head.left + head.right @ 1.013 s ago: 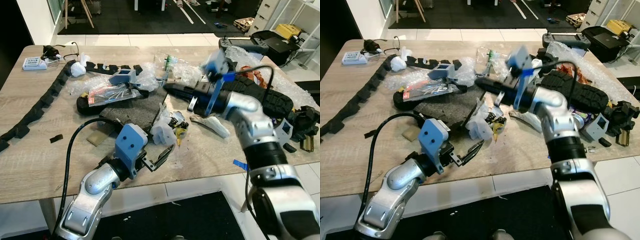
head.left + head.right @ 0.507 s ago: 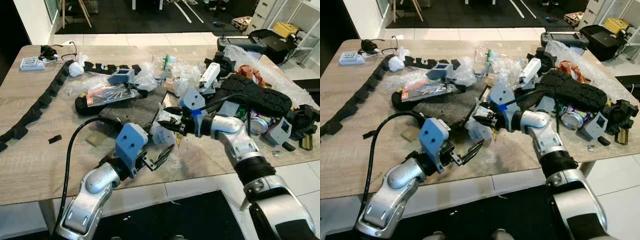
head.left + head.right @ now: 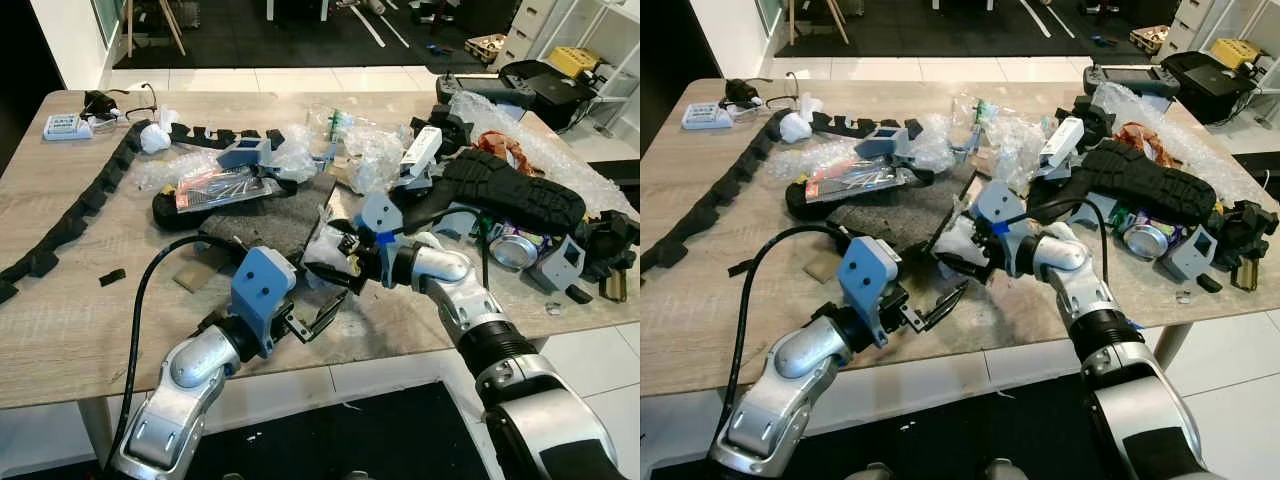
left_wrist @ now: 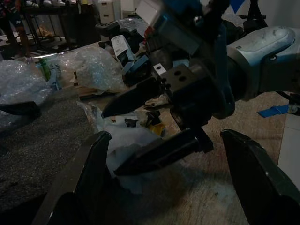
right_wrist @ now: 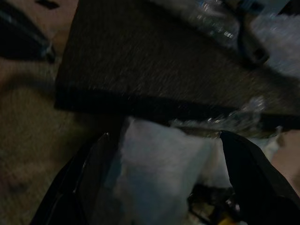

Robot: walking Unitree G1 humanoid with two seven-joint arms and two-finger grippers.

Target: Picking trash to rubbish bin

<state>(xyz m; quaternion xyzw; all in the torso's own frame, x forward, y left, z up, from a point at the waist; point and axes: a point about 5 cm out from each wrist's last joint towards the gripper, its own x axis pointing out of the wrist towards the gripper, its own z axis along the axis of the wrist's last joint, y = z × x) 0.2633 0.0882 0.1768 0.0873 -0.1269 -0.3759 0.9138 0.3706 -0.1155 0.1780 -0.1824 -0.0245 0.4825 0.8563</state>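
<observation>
Right fingers (image 3: 338, 262) spread around white crumpled wrapper (image 3: 325, 245), table (image 3: 60, 310)

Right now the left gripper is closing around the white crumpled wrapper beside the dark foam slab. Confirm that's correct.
Not correct: it is the right gripper, not the left, whose open fingers straddle the white crumpled wrapper beside the dark foam slab. The right wrist view shows the wrapper between its fingers. The left gripper hovers open nearer the table edge.

A crumpled white wrapper (image 3: 327, 248) is lying on the worktop (image 3: 70, 310), touching the front edge of a dark grey mat (image 3: 268, 214), with small yellow scraps (image 3: 353, 265) just beside it.
</observation>
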